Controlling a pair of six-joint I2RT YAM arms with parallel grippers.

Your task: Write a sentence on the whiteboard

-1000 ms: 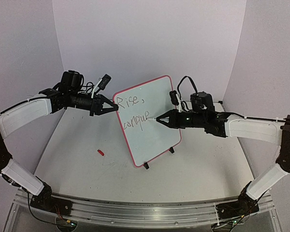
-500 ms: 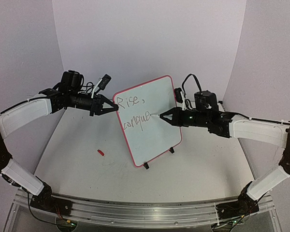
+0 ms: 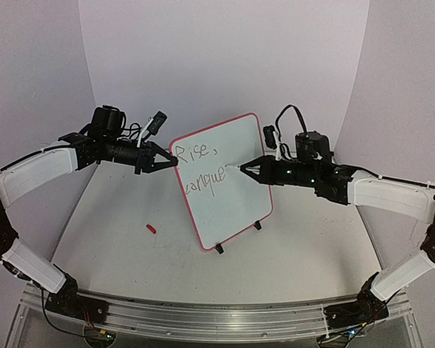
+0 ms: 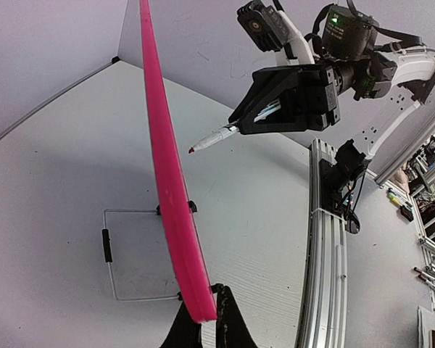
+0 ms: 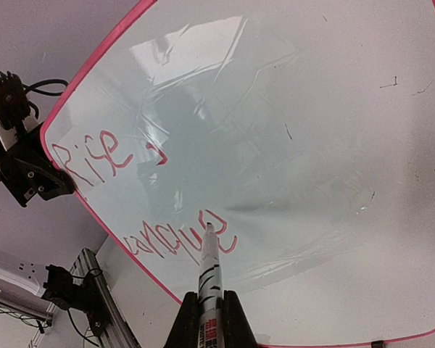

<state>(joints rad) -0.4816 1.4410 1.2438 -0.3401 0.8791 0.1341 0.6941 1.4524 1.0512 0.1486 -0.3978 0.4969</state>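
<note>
The whiteboard (image 3: pixel 221 181) is stood on its feet at mid-table, long axis upright and leaning back, its face turned toward the right arm. Its left rim is pinched by the left gripper (image 3: pixel 172 161). The sentence (image 3: pixel 203 168) is judged partly done: "Rise," is written near the board's top-left corner, and a word like "conquer" below it. Bare board is left to the right of and under that word. A marker (image 5: pixel 209 268) is clenched in the right gripper (image 3: pixel 250 168), its long axis aimed at the board's face. Its tip sits at the word's end, seemingly just off the surface.
</note>
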